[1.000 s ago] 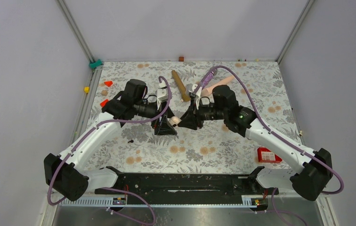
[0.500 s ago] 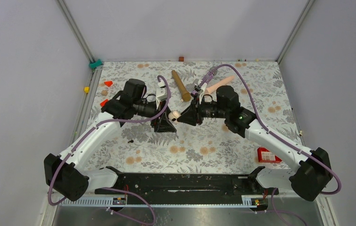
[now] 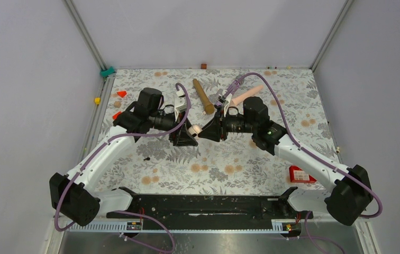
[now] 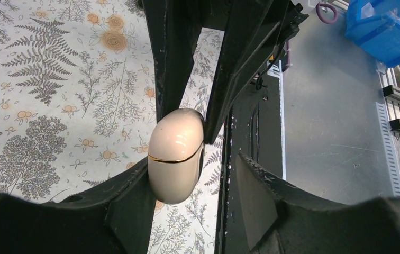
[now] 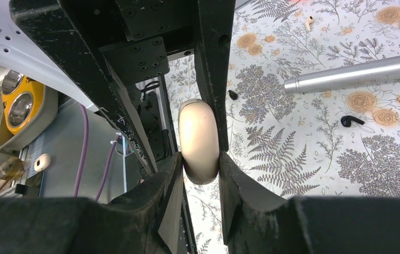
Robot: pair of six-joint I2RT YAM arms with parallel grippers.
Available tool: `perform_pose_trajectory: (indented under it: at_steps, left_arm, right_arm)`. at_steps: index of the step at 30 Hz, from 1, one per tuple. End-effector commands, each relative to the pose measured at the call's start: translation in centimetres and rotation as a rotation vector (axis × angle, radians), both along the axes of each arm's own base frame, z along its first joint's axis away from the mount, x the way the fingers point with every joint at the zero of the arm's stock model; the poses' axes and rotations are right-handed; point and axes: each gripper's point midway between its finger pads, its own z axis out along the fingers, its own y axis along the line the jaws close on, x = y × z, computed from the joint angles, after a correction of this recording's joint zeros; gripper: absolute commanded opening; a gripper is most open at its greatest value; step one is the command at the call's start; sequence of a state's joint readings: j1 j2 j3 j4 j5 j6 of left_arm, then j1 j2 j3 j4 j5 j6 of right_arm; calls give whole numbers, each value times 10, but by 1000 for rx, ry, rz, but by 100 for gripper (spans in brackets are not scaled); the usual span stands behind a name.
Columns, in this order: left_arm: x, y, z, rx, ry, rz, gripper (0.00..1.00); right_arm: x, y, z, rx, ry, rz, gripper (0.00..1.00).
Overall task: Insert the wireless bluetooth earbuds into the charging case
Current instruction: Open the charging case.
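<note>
Currently your right end effector (image 5: pixel 199 159) is pinched onto the glossy cream egg-shaped charging case (image 4: pixel 175 156), held above the floral-patterned counter (image 3: pixel 229 164) near its middle. Your left end effector (image 4: pixel 193 168) stands spread wide around the same case, with one finger (image 4: pixel 129 203) touching it and the other apart.

The tiny black wireless earbuds (image 5: pixel 351 120) lie loose on the counter, apart from each other. A silver stick-shaped microphone (image 5: pixel 356 74) lies just beyond them. On the far side, a brown wooden cylinder (image 3: pixel 203 96) and a pink stick (image 3: pixel 248 94) lie just past both wrists. A small red box (image 3: pixel 299 174) sits near the right edge.

You have mostly bare print between the end effectors and the arm bases.

Against a second ago, your right end effector and the case have moved slightly toward the far edge.
</note>
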State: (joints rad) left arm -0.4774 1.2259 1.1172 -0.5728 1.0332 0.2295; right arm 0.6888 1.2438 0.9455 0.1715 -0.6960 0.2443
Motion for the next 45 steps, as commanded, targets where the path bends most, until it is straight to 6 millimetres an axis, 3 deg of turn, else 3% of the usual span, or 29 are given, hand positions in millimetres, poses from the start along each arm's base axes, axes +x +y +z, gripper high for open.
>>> perform_pose_trajectory:
  at_steps: [1, 9, 12, 15, 18, 25, 29, 33, 45]
  left_arm:
    - [0, -2, 12, -45, -34, -19, 55]
    - [0, -2, 11, -46, -31, -21, 32]
    - [1, -2, 10, -43, -25, -19, 32]
    - [2, -3, 10, -44, -23, -19, 42]
    - [1, -3, 10, -45, -20, -22, 41]
    - [2, -3, 11, -46, -27, -23, 11]
    - [1, -2, 10, -47, -32, -27, 0]
    - [-4, -1, 11, -51, -44, -45, 0]
    - [-11, 2, 13, -58, -71, -68, 0]
  right_arm:
    - [1, 2, 10, 41, -33, 17, 6]
    - [2, 2, 8, 36, -30, 20, 6]
    - [0, 3, 9, 38, -31, 29, 6]
    - [0, 3, 7, 35, -29, 30, 6]
    - [0, 4, 7, 33, -27, 30, 6]
    - [1, 3, 6, 31, -29, 24, 7]
    - [0, 4, 8, 30, -28, 30, 22]
    - [2, 1, 11, 26, -47, 25, 41]
    - [24, -21, 24, 35, -94, -83, 50]
